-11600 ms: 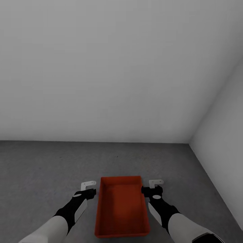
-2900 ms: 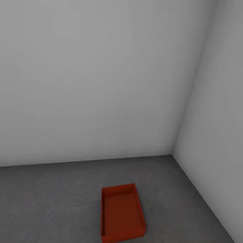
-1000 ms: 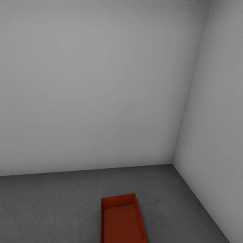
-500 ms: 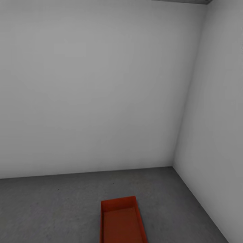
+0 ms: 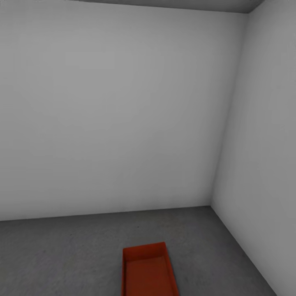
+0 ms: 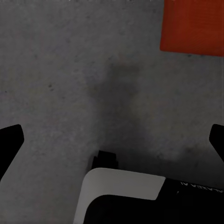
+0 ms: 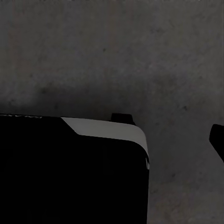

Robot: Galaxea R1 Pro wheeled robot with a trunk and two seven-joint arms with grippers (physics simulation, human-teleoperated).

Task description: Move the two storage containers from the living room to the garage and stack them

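Storage container sits on grey concrete floor, near corner of pale walls, long side pointing toward back wall. Left gripper wide open, holds nothing, hangs over floor; bin off to one side, apart. Right gripper: one dark fingertip seen, holds nothing, cannot tell how far open. Second bin must be fetched next.

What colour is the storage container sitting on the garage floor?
Orange-red all over; the storage container shows best in the head view, against the dark grey speckled floor.

Two pale grey walls meet in a corner at about 3 o'clock (the seam runs floor to ceiling), with a grey ceiling strip at 12 o'clock.
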